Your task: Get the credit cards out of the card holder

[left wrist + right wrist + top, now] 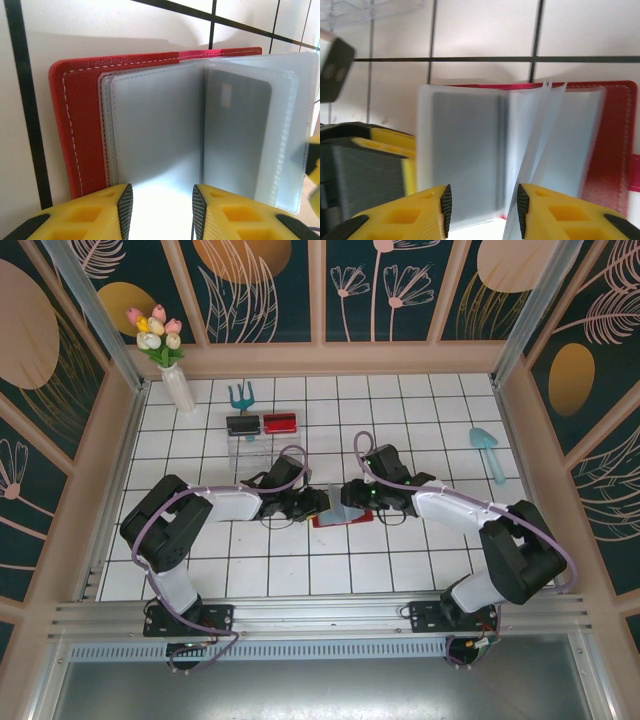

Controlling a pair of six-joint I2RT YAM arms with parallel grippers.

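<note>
card holder (333, 520) lies open on the tiled table (450, 570) between the two arms, red cover down, clear sleeves (155, 130) fanned upward. a greyish card (235, 135) sits inside one sleeve, not yet out. left gripper (162, 205) — jaws spread at the sleeves' near edge. right gripper (482, 207) — jaws spread likewise, facing it from the opposite side.

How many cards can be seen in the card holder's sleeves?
1: a grey card in a clear sleeve of the open card holder. More may be hidden behind other sleeves.
</note>
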